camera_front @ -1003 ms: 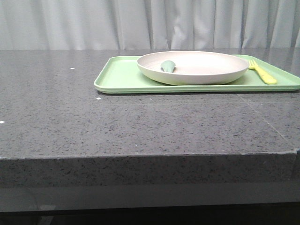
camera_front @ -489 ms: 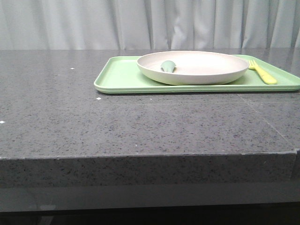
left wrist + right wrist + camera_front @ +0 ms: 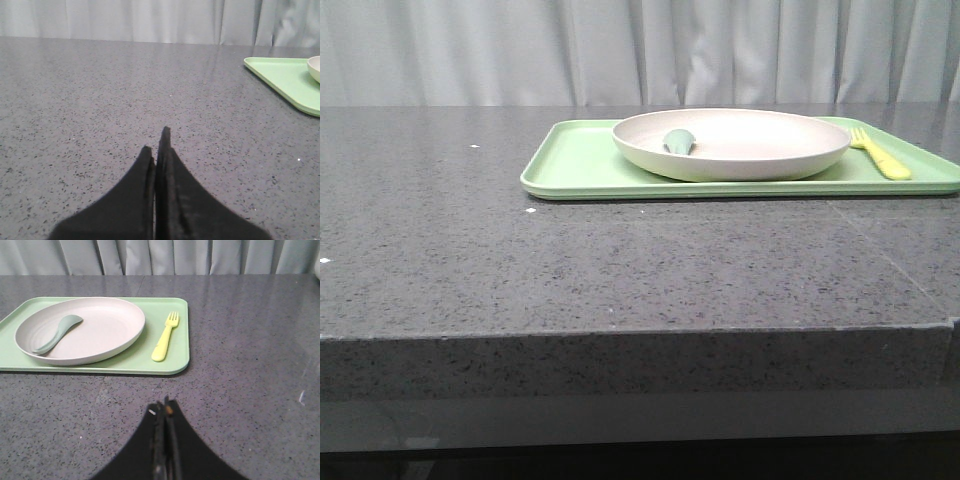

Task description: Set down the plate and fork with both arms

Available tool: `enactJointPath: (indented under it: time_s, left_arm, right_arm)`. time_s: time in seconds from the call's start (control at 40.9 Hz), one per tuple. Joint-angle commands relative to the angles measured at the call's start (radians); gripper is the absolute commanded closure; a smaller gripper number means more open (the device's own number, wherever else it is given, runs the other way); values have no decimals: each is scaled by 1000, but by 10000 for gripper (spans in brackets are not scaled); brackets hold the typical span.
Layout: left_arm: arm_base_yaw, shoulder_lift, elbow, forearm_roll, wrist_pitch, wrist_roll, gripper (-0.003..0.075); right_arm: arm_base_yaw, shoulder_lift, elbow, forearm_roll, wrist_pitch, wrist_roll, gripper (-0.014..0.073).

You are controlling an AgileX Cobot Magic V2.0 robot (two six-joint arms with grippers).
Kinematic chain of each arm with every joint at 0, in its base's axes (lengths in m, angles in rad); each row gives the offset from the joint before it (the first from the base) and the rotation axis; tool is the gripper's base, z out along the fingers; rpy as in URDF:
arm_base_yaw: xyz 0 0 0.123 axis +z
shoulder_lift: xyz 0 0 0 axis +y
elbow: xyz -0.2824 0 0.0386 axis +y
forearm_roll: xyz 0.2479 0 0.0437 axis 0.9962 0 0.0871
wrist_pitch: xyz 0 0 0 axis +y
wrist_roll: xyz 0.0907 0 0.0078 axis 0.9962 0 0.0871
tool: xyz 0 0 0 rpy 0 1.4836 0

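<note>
Granite counter (image 3: 620, 260) holds plate (image 3: 731, 143) (fork (image 3: 880, 153) alongside).

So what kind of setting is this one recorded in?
Probably a staged test bench, not a real kitchen: a speckled grey stone countertop, a plain grey curtain behind it, and one green tray with tableware.

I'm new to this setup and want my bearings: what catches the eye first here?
The light-green tray on the dark speckled table stands out. On it sits the cream plate with a teal utensil inside, and the yellow fork lies beside the plate. Both hands, left hand and right hand, are shut and away from the tray.
</note>
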Motion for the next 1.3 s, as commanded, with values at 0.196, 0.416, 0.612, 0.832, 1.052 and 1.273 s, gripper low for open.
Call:
enactJointPath:
  time_s: [0.196,0.416,0.612,0.832,1.052,1.273]
  left_arm:
    - [3,-20,1,-9,-89,0,738]
    - [3,-20,1,-9,-89,0,738]
    - [3,-20,1,-9,-89,0,738]
    - [3,-20,1,-9,-89,0,738]
    - [3,-20,1,-9,-89,0,738]
    - [3,-20,1,-9,-89,0,738]
  right_arm:
    - [-3,11,-10,-38,-109,-11,710]
    - [-3,-49,142,-53,-262,-11,710]
    - [-5,-175,333,-53,-364,-11,710]
    - [-5,-216,417,-53,-348,-11,710]
    - [-5,-216,417,-53,-348,-11,710]
    - [-5,-216,417,-53,-348,-11,710]
